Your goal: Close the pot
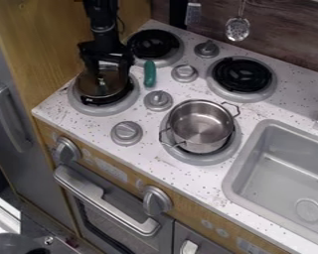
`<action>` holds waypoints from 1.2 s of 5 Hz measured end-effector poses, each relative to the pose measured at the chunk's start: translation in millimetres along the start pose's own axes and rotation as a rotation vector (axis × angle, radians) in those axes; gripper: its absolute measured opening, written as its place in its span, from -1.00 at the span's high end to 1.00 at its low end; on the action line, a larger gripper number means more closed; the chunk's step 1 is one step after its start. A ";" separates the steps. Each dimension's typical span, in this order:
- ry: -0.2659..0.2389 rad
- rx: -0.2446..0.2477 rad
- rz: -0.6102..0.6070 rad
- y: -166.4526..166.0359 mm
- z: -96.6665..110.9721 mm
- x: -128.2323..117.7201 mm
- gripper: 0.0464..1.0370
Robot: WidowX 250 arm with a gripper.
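Pot standing open, gripper hanging over the lid.
The metal pot (200,130) is sitting on a burner (202,158), its inside showing; up and to the left of the pot, the black gripper (109,70) is hanging right at the lid (103,83), which is lying over another burner (81,105). How far open the gripper is, and whether it is gripping the lid, I cannot tell. A green item (149,74) is lying between pot and lid, farther back, while the grey sink (258,171) is occupying the counter to the pot's right.
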State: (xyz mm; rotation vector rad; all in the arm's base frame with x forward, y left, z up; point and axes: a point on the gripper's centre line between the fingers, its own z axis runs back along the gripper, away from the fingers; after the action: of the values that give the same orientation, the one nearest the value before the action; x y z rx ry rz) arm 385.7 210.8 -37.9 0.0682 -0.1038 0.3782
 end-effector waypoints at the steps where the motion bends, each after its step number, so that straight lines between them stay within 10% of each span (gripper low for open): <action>1: 0.009 0.010 0.021 5.7 -3.9 7.8 -0.90; 2: 0.027 0.004 0.043 11.6 -5.6 11.0 -0.73; 4: 0.027 0.019 0.042 13.9 -3.6 5.7 0.38; 5: 0.027 0.019 0.053 13.3 -0.1 -4.5 0.45; 6: 0.018 -0.005 0.079 10.8 -1.0 -7.1 -0.11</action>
State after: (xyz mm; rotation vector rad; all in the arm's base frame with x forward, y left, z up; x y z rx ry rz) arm 375.2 218.3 -39.2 0.0556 -0.0903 0.4573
